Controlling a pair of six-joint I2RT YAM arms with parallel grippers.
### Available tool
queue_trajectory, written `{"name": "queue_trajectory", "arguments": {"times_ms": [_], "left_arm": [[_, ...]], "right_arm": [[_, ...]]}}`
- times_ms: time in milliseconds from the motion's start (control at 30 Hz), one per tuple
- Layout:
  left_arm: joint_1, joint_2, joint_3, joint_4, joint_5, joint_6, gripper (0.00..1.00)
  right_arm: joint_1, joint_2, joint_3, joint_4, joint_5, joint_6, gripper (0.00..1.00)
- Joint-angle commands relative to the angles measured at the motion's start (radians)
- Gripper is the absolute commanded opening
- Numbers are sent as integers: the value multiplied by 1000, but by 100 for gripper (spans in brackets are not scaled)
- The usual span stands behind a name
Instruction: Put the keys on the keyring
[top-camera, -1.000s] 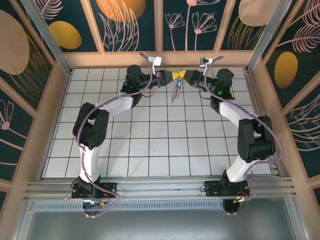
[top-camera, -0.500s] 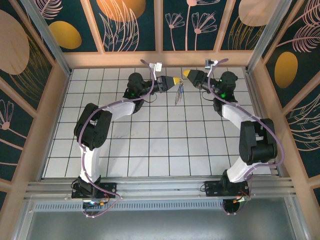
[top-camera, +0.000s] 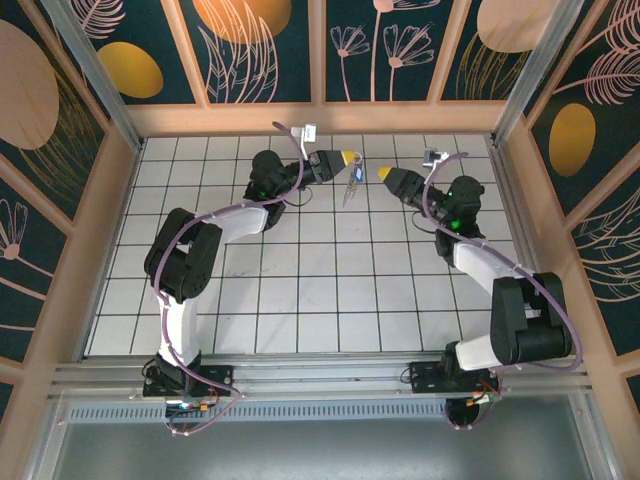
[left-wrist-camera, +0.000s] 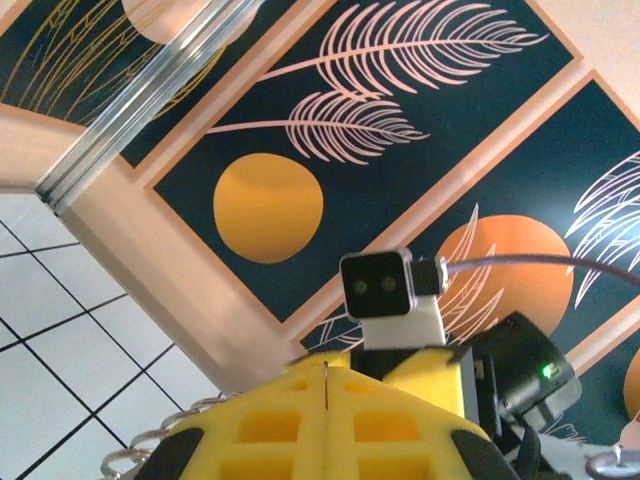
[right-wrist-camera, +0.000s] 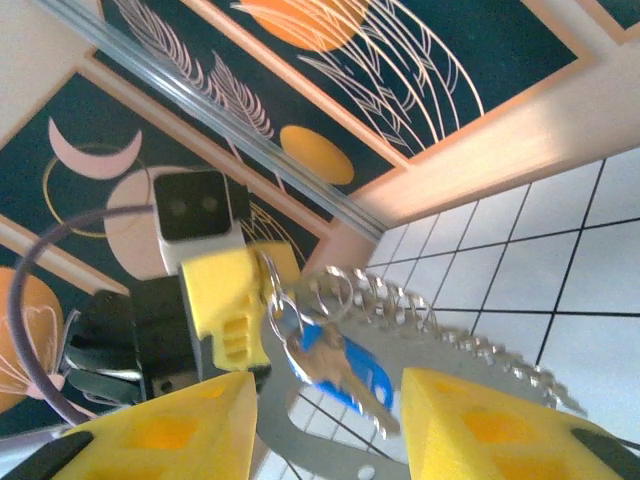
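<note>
My left gripper (top-camera: 349, 157) is raised near the back wall and shut on the keyring's thin metal ring (right-wrist-camera: 268, 290). That ring shows as a sliver between the closed yellow pads (left-wrist-camera: 328, 372). From the ring hang a key with a blue head (right-wrist-camera: 352, 372), a beaded metal chain (right-wrist-camera: 430, 312) and a grey strap piece (right-wrist-camera: 300, 440). In the top view the bundle (top-camera: 352, 183) dangles just under the left fingertips. My right gripper (top-camera: 385, 173) is open, a short gap to the right of the bundle and touching nothing. Its yellow fingers (right-wrist-camera: 160, 430) frame the key from the near side.
The white tiled floor (top-camera: 330, 290) lies far below both grippers. The wooden back wall (top-camera: 320, 118) stands close behind the left gripper. The right arm's wrist camera (left-wrist-camera: 385, 290) faces the left gripper at close range.
The two grippers met at the ring a second ago. The right one has since opened, let go and drawn back to the right and nearer. The left still holds the ring.
</note>
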Motion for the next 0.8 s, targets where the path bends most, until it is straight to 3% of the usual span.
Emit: {"name": "queue_trajectory", "arguments": {"times_ms": [0,267,767], "left_arm": [[0,-60,-9,80,-34,-23,0],[-1,-68,-10,77,-44,-30,0],[-8,-66,2,70,-44,-27,0]], "right_arm": [[50,-41,-21,-22,57,-131,44],[121,-54,19,-124,143,-273,45],[168,19,122,-164,156,-329,44]]}}
